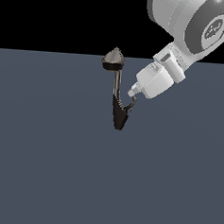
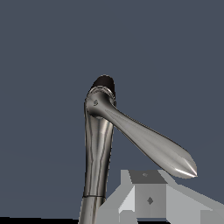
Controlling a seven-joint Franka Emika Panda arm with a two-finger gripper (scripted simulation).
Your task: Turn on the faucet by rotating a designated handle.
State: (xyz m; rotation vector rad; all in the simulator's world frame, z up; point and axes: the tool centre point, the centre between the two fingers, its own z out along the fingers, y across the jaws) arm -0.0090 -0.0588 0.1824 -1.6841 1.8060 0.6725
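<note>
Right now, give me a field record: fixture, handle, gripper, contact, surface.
fixture: small slim faucet with grey cone-shaped head, thin metal stem, dark tapering body, standing upright
handle: thin curved side prong on the exterior view's right of the body
gripper: white Panda gripper, angled down from the upper right, tip at the prong
jaw state: cannot tell
contact: fingertip appears at or touching the prong; a grasp is not confirmed
surface: flat slate-grey floor
</note>
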